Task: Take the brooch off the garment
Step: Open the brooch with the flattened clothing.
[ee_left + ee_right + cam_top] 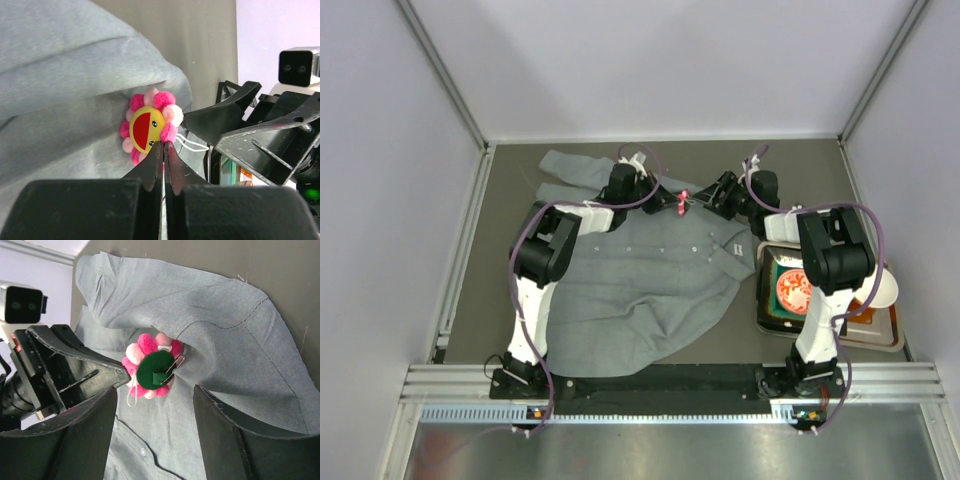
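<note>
The grey garment lies rumpled on the dark table. The brooch, a flower with pink petals, hangs between my two grippers near the shirt's far edge. In the left wrist view its yellow face shows, and my left gripper is shut on its lower rim. The right wrist view shows the brooch's green felt back with a metal pin running into a tented fold of fabric. My right gripper is open, its fingers on either side just below the brooch.
A tray at the right holds a white cup and an orange-red packet. White enclosure walls stand on three sides. A white cord loop dangles from the brooch.
</note>
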{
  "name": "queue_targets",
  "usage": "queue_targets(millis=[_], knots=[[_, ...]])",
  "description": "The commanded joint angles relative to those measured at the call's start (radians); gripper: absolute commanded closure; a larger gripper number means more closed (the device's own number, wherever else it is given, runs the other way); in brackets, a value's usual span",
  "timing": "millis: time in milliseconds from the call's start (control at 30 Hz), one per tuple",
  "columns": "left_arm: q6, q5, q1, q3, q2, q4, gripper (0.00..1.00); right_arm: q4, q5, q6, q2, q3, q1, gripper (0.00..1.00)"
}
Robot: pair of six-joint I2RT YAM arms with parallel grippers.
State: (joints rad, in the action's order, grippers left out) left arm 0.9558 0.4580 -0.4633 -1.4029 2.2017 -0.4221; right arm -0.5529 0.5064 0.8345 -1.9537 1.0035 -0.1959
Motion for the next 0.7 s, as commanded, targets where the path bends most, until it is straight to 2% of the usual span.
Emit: queue_targets(millis=[0, 100, 233, 367, 500, 667], knots=[[0.029, 0.031, 0.015, 0.025, 0.012, -0.096, 1.0, -0.033, 0.003, -0.005, -0.011, 0.049, -0.02, 0.38], [0.04, 0.034, 0.028, 0.041, 0.026, -0.121, 1.0, -0.012, -0.014, -0.017, -0.022, 0.066, -0.036, 0.39], [0.05, 0.045, 0.035, 0.045, 0.047, -0.135, 1.0, 0.056, -0.077, -0.026, -0.024, 0.092, -0.062, 0.48], [0.064, 0.059, 0.034, 0.062, 0.052, -0.159, 1.0, 0.143, -0.173, -0.015, -0.019, 0.118, -0.094, 0.54], [0.083, 0.068, 0.031, 0.088, 0.05, -0.196, 1.0, 0.255, -0.328, -0.026, 0.004, 0.127, -0.129, 0.55], [0.103, 0.062, 0.006, 0.102, 0.066, -0.219, 1.0, 0.291, -0.365, -0.023, 0.01, 0.126, -0.131, 0.51]])
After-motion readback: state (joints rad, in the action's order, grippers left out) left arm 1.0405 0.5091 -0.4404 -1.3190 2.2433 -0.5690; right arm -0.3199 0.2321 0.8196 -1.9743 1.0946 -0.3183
